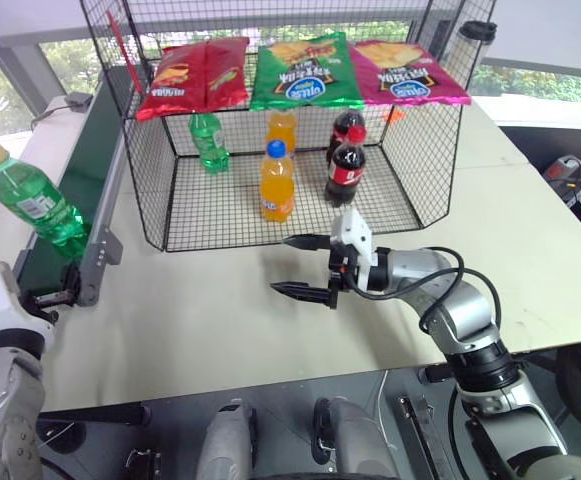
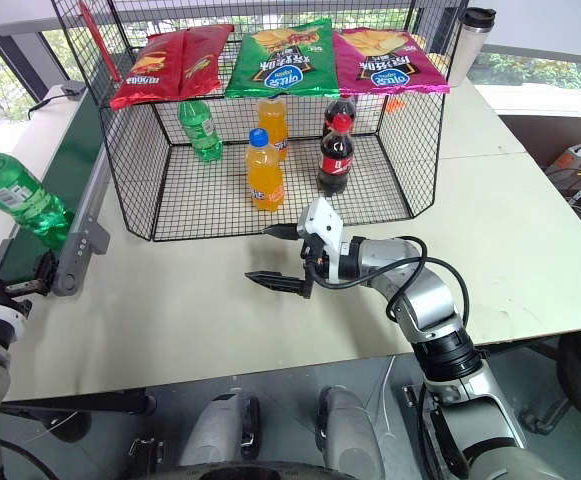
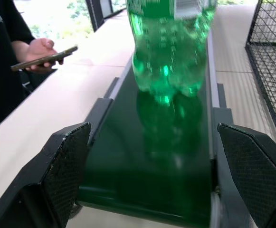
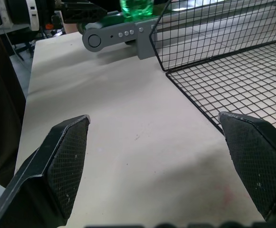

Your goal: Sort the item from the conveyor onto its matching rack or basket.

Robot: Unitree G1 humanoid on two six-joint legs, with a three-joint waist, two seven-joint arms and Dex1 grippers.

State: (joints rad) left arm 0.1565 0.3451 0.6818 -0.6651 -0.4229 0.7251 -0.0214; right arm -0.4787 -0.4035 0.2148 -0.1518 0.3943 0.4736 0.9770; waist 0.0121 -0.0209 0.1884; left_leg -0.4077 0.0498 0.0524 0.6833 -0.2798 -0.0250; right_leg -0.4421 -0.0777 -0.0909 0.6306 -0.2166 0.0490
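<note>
From the head camera, the right arm reaches across the white table [image 1: 220, 330], forearm bent inward, with the right gripper [image 1: 305, 266] pointing level toward the robot's left. Its two black fingers are spread wide with nothing between them. Just beyond it stands the black wire cage [image 1: 160, 200]. Inside the cage, on the grid floor, are an orange bottle [image 1: 276, 182], a second orange bottle [image 1: 282, 130] behind it, two cola bottles [image 1: 346, 166], and a small green bottle [image 1: 209, 142]. Three crisp bags, red [image 1: 192, 75], green [image 1: 307, 70] and pink [image 1: 408, 72], lie in a row on the cage's upper shelf. Well off to the right gripper's far side, at the left edge of the table, the green bottle with the yellow cap [image 1: 32, 200] stands on the conveyor [image 1: 95, 160] near its rounded end. It stands upright.

In the left wrist view, the left gripper [image 3: 161, 178] points level along the belt, fingers set wide apart and holding nothing. The green bottle's base sits on the dark belt straight ahead, between the lines of the two fingers but a little beyond them, not touching. A person's hand [image 3: 35, 50] holds a phone [image 3: 45, 58] beside the belt.

In the right wrist view, the right gripper's fingers stand wide over bare table, with the cage's floor edge just beside one finger and the conveyor's end further ahead.
</note>
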